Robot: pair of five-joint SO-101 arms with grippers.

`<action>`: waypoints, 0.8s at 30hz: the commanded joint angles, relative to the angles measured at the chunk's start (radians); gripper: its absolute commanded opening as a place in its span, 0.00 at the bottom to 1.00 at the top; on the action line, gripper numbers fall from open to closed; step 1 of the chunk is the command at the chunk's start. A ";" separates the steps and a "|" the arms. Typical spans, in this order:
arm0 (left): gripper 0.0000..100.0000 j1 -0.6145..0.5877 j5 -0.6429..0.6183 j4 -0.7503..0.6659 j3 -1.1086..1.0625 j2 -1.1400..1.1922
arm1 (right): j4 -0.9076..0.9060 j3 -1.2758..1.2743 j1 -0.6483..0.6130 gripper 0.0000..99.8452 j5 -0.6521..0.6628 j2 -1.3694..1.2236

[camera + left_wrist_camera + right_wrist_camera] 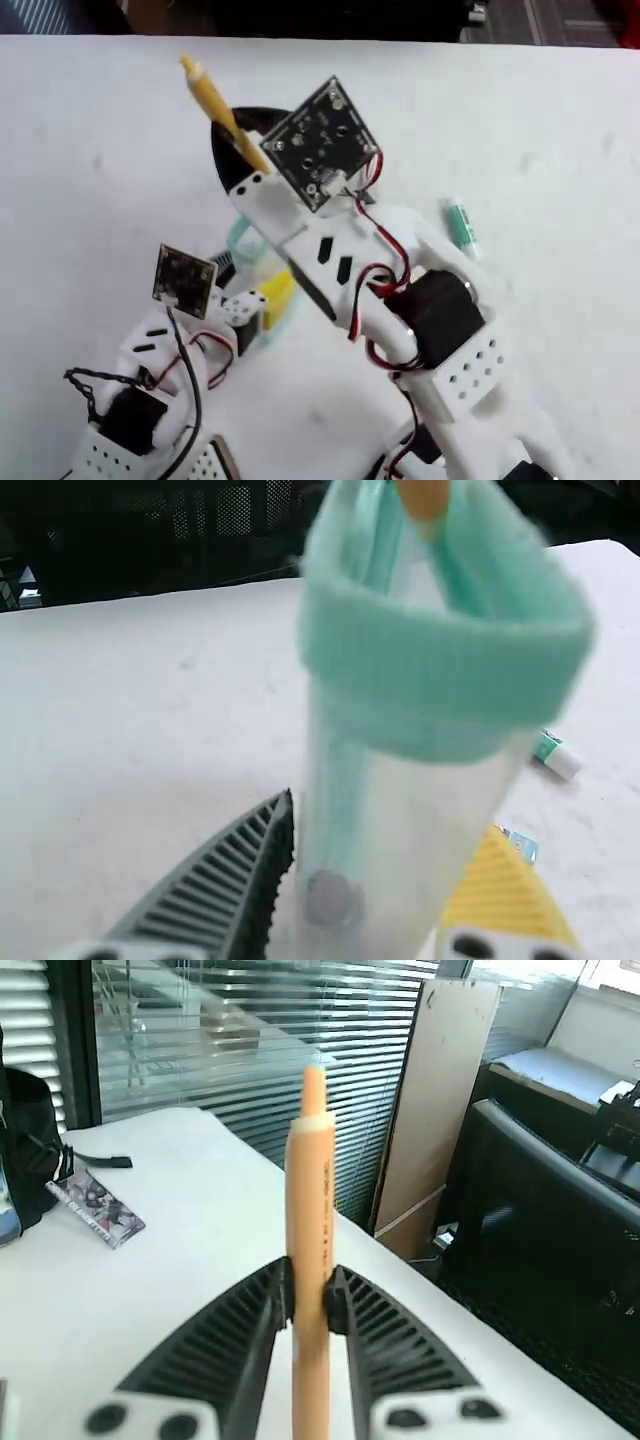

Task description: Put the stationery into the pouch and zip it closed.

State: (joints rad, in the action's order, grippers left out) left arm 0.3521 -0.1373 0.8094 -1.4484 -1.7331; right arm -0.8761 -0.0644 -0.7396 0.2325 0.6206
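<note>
Clamps the right claw (310,1298) tight on a yellow pen (308,1190), with the pen angled toward 11 o'clock in the high view. Grips the teal-rimmed clear pouch (440,670) upright in the left claw (390,820), mouth open, at 6 o'clock from the pen. Leaves a green-and-white stick (461,226) lying on the white worktop (540,120), at 3 o'clock from the pouch and well apart.
</note>
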 commanded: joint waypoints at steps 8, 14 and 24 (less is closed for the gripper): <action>0.24 0.005 -0.002 -0.003 0.014 -0.010 | -0.068 -0.109 -0.004 0.02 0.000 0.156; 0.24 0.005 -0.002 -0.003 0.014 -0.010 | -0.073 -0.252 -0.002 0.04 0.002 0.262; 0.24 0.005 -0.002 -0.003 0.014 -0.010 | -0.223 -0.198 0.004 0.22 0.003 0.286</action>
State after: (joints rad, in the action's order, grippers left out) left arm 0.3521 -0.1373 0.8094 -1.4484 -1.7331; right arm -1.0771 -0.3314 -0.7396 0.2325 0.8892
